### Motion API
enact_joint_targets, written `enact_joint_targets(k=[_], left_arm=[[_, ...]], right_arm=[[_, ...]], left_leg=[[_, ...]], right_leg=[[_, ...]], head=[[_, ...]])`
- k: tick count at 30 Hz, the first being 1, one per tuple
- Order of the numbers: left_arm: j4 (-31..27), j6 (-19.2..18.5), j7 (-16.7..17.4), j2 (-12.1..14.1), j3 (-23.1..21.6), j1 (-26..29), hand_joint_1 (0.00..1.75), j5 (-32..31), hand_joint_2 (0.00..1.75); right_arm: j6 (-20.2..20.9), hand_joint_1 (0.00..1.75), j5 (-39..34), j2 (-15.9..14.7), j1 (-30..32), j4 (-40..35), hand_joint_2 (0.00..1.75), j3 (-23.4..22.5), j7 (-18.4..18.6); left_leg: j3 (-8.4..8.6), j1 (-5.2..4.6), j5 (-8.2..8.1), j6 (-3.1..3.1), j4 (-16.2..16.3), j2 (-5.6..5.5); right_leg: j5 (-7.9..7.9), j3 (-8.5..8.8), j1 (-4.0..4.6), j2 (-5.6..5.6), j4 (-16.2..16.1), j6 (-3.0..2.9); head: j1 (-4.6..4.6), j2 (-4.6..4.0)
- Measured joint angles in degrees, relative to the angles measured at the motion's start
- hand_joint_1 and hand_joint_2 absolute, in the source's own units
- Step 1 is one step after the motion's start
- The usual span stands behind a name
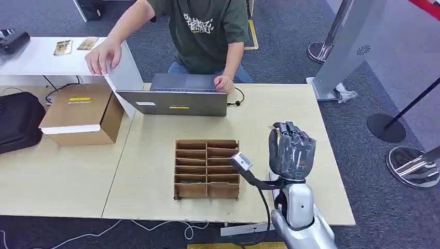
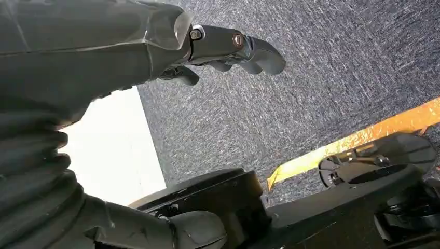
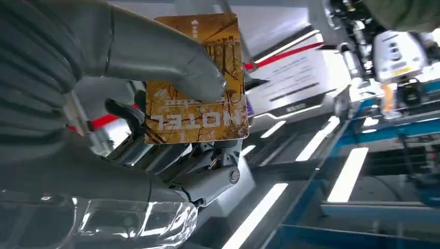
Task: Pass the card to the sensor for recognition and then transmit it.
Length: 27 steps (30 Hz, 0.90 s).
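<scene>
The right hand is raised above the table, fingers clamped on the card. Pickup looks complete; sensor presentation and handover seemingly remain. The left hand hangs empty, fingers open.

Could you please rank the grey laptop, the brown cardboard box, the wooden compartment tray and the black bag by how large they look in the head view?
1. Grey laptop
2. Brown cardboard box and wooden compartment tray: look about alike, so unranked.
3. Black bag: cut off by the picture's edge, so its full size is unsure.
</scene>
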Motion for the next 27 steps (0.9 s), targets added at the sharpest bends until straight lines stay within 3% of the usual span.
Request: enact_joint_targets(k=[2, 12, 27], left_arm=[[0.00, -0.07, 0.02, 0.00, 0.00, -0.03, 0.00, -0.35, 1.75], [0.00, -1.12, 0.68, -0.28, -0.02, -0.57, 0.00, -2.80, 1.75], [0.00, -2.73, 1.75, -0.50, -0.41, -1.08, 0.00, -3.93, 1.75]], right_arm=[[0.00, 1.75, -0.11, 2.00, -1.18, 1.61, 1.75, -1.81, -2.95], [0.90, 1.75, -0.50, 7.41, -8.19, 6.75, 1.75, -6.31, -8.98], [3.98, 1.75, -0.48, 11.41, -21.71, 19.15, 1.75, -6.93, -10.09]], left_leg=[[-0.01, 0.00, 0.00, 0.00, 0.00, -0.02], [-0.02, -0.05, 0.00, 0.01, 0.01, 0.00], [-0.01, -0.04, 0.01, 0.00, 0.02, -0.02]], right_leg=[[-0.01, 0.00, 0.00, -0.02, 0.00, -0.01], [0.01, 0.01, -0.01, 0.00, -0.01, 0.01], [0.01, -0.01, -0.01, 0.00, 0.00, 0.01]], head=[[0.00, 0.02], [0.00, 0.00], [0.02, 0.00]])
